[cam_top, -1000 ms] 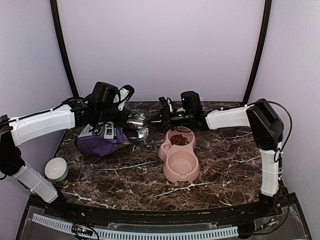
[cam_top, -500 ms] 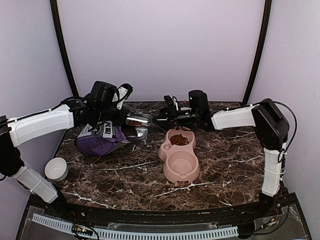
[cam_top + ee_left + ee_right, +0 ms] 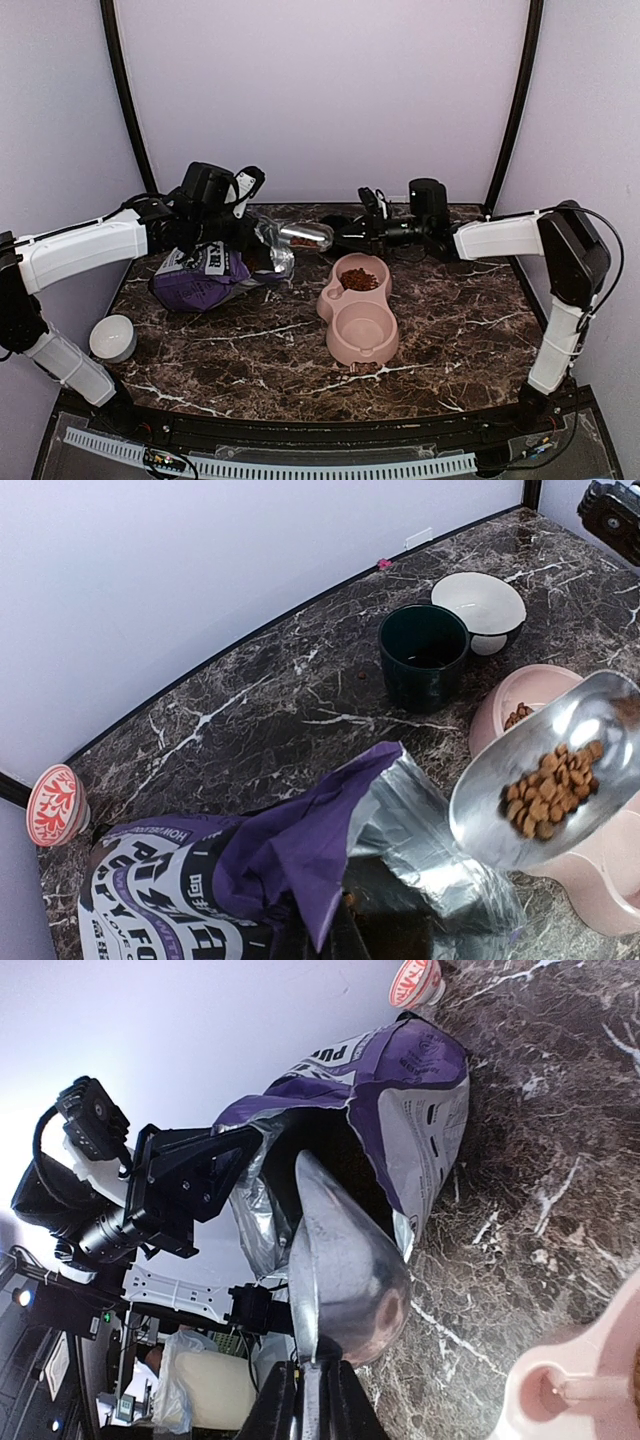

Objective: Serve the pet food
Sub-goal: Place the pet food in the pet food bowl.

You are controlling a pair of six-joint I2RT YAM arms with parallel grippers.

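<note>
Light: soft, even, fairly bright; we find only a faint shadow just beside the pink bowl [image 3: 360, 330]. Glare: we log white highlights on the metal scoop [image 3: 480, 815] near that bowl. Focus: top view slightly soft.

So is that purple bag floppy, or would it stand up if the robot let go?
Probably floppy: the purple bag looks crumpled, and its foil mouth sags where the left claw pinches it. It would likely slump if released. It lies low on the table, so tipping seems unlikely; a push might slide it.
</note>
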